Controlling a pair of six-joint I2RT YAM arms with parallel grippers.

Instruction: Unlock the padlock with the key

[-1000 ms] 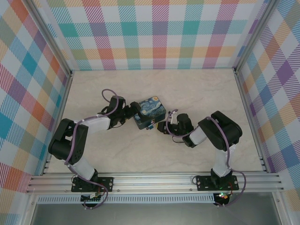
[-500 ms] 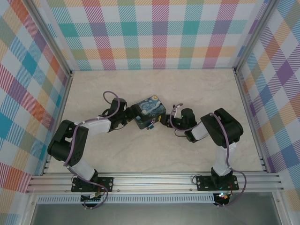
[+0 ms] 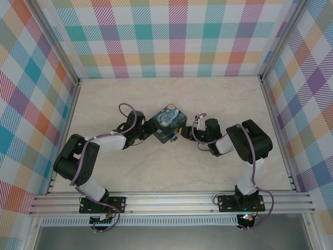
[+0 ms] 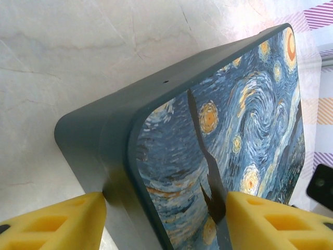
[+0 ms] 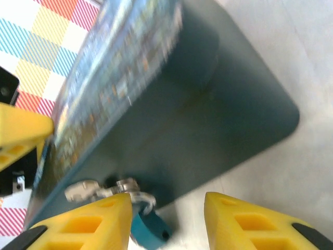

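Note:
The blue-and-yellow swirl-painted tin (image 3: 167,123) stands on the table between both arms. My left gripper (image 4: 166,224) is closing on the tin (image 4: 229,120), one yellow finger (image 4: 57,221) against its grey side and the other on the painted lid. The blue padlock (image 5: 151,230) hangs by its metal shackle (image 5: 136,194) from the tin's hasp (image 5: 82,190). My right gripper (image 5: 166,221) is open just in front of the tin's dark side, with the padlock beside its left finger (image 5: 78,224). From above, the padlock (image 3: 174,138) sits at the tin's near right corner. The key is out of view.
Plaid walls (image 3: 177,36) and metal rails close the marble table (image 3: 223,99) on three sides. Bare tabletop lies behind the tin and towards the near edge (image 3: 166,172).
The left gripper pushed right and the tin turned and shifted slightly up and right. The right gripper opened somewhat and moved right and up.

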